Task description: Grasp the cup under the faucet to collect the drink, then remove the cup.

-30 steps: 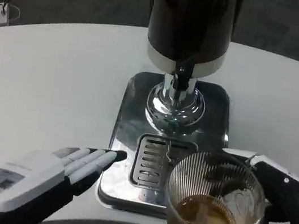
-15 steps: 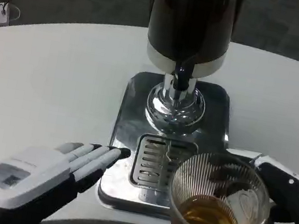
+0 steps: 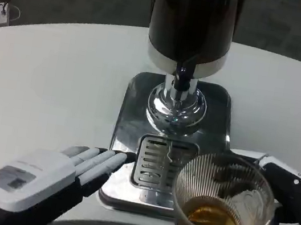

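The right hand (image 3: 289, 199) has its dark fingers wrapped around the ribbed glass cup (image 3: 221, 202), which has brown drink in the bottom and is held up in the air at the front right of the shiny drip tray (image 3: 129, 138), away from the faucet (image 3: 183, 77). The left hand (image 3: 41, 178) is held flat in the air by the tray's front left edge with its fingers straight and holding nothing. I think the cup should move slow and stay level, so nothing spills.
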Available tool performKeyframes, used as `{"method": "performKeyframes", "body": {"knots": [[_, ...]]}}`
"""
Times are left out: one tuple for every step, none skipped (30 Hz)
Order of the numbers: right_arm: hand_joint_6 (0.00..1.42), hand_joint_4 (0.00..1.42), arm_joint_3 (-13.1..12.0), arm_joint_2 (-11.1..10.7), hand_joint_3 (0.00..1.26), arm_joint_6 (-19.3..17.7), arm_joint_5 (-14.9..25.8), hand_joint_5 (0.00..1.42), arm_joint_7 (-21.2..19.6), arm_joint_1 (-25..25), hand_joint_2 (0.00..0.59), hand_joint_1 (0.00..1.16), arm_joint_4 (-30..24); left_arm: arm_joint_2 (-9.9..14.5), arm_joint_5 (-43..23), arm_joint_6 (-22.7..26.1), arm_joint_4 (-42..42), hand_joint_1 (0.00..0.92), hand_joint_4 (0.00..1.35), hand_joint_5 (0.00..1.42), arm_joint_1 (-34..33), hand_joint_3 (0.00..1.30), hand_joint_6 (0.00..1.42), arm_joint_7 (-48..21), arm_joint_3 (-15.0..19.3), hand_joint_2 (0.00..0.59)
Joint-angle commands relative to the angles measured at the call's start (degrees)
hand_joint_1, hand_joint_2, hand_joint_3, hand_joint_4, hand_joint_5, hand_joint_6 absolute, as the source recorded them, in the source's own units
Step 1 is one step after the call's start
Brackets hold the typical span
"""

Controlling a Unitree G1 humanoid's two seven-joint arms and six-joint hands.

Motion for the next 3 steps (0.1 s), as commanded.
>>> {"method": "performKeyframes", "body": {"knots": [[1.41, 1.17, -0.45, 0.10, 1.01, -2.27, 1.56, 1.31, 0.04, -0.72, 0.255, 0.89, -1.83, 0.79, 0.29, 0.46, 0.38, 0.000, 0.00, 0.00, -0.22, 0.00, 0.00, -0.66, -0.40, 0.057], [1.41, 1.17, -0.46, 0.10, 1.01, -2.26, 1.56, 1.32, 0.04, -0.79, 0.256, 0.89, -1.80, 0.77, 0.27, 0.51, 0.39, 0.000, 0.00, 0.00, -0.26, 0.00, 0.00, -0.65, -0.43, 0.057], [1.41, 1.17, -0.49, 0.09, 1.01, -2.24, 1.57, 1.33, 0.05, -0.91, 0.256, 0.89, -1.74, 0.76, 0.29, 0.51, 0.40, 0.000, 0.00, 0.00, -0.30, 0.00, 0.00, -0.63, -0.48, 0.057]]}}
